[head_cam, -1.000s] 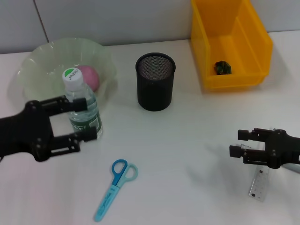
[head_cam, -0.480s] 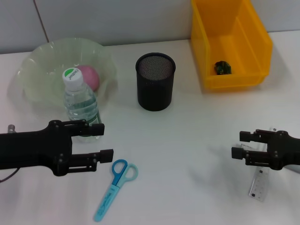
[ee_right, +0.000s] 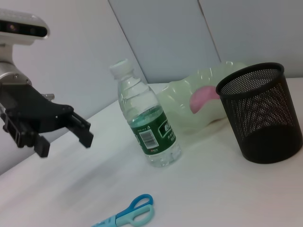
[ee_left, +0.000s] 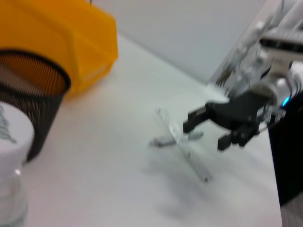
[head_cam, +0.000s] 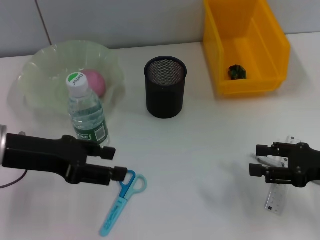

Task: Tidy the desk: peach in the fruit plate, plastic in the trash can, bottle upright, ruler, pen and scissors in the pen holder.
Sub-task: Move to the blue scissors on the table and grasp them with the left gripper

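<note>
Pink peach (head_cam: 95, 82) in pale-green plate (head_cam: 35, 75), clear plastic bottle (head_cam: 87, 112) upright; blue scissors (head_cam: 122, 200), transparent ruler (head_cam: 276, 197) right. Left pincer (head_cam: 112, 162), right pincer (head_cam: 256, 160) both wide, empty.

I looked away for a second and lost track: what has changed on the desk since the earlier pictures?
The left gripper, jaws open, drew back from the clear green-labelled water bottle toward the blue scissors. The bottle stays upright. The right gripper barely shifted above the clear ruler. Black mesh pen holder, pink peach and yellow bin are unchanged.
</note>
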You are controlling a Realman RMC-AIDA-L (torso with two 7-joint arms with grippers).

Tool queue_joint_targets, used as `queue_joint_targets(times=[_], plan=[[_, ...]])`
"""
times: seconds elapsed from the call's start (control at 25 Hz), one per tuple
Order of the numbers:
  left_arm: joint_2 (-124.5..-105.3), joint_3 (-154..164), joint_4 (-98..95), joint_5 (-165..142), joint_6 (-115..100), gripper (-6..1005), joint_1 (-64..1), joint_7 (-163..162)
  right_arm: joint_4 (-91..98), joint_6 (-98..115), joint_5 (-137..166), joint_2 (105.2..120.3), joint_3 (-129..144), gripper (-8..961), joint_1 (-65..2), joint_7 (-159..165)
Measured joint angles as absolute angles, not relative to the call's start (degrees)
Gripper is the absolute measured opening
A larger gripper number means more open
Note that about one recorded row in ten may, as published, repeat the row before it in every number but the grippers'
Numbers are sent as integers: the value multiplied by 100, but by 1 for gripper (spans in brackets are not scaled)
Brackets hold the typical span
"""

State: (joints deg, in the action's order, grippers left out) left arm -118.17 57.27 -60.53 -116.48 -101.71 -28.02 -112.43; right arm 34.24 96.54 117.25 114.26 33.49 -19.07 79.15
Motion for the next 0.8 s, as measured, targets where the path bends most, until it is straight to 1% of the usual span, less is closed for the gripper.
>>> queue_joint_targets(times=[0.2,0.32,0.36,0.48,0.8], plan=[[-11826,6383,-6735,-12003,-10135,725,-2858,-12273,3424,9650,11787,11412,3347,742,-1914,7894],[-11826,6383,-6735,-12003,-10135,725,-2858,-12273,3431,9652,11861,11409,3347,742,-1936,7892],[-11836,6782,-7234,-12372,-10099,725,-2940,-13069,3431,9652,11861,11409,3347,742,-1936,7892],[-11846,7252,-7610,-12760,-10087,725,-3104,-13941,3433,9644,11902,11401,3347,742,-1945,7891],[-11862,7958,-7821,-13435,-10008,725,-3435,-15312,3445,9616,11969,11392,3349,743,-1960,7886]])
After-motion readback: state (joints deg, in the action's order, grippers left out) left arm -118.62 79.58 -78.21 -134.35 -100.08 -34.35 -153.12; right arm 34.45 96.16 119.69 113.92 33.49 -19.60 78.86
